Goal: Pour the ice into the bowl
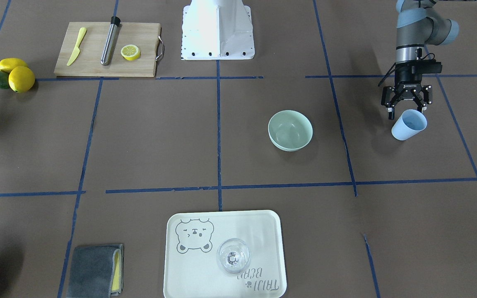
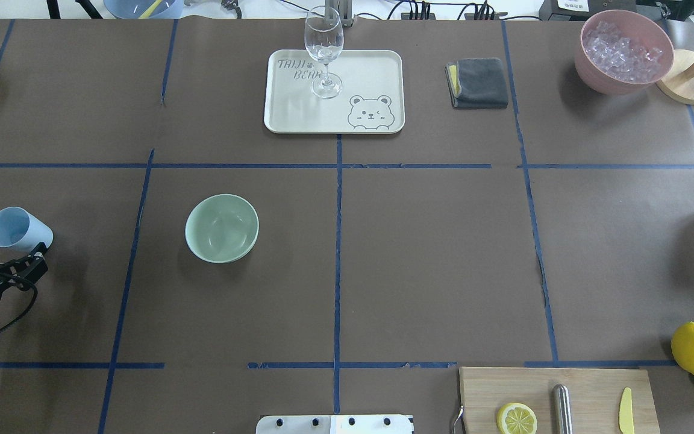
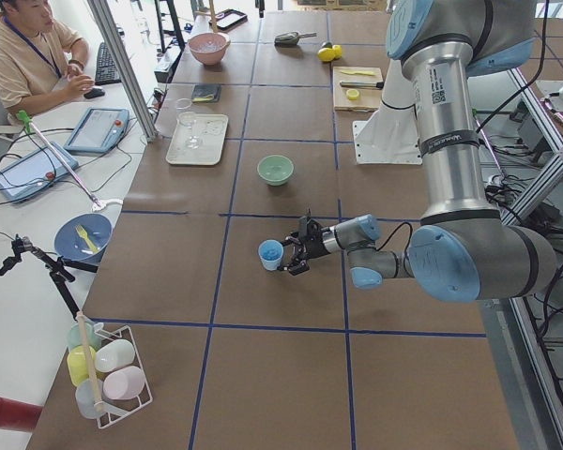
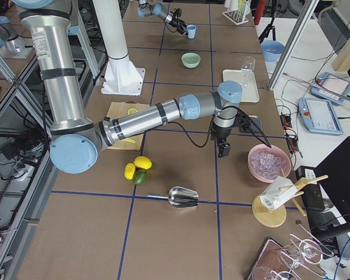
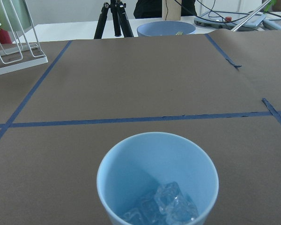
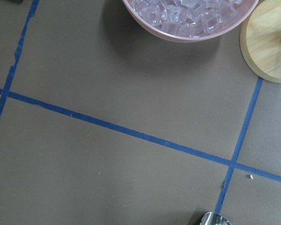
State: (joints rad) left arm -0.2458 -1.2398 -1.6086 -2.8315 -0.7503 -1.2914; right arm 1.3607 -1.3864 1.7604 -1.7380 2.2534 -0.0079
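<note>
My left gripper point(image 1: 405, 110) is open at a light blue cup point(image 1: 409, 124), off to the side of the bowl. The left wrist view shows a few clear ice cubes point(image 5: 167, 207) at the bottom of the cup point(image 5: 157, 180). The pale mint-green bowl point(image 1: 290, 130) stands empty on the table, also seen from overhead point(image 2: 221, 228). The cup is apart from it point(image 2: 18, 229). My right gripper point(image 4: 224, 150) hangs over the table near the pink bowl; I cannot tell whether it is open or shut.
A pink bowl point(image 2: 624, 51) heaped with ice stands at the far right. A metal scoop point(image 4: 184, 198) lies near it. A tray point(image 2: 377, 72) with a wine glass point(image 2: 325, 51), a grey cloth point(image 2: 479, 82), a cutting board point(image 1: 93, 62) and lemons point(image 1: 21, 78) are around.
</note>
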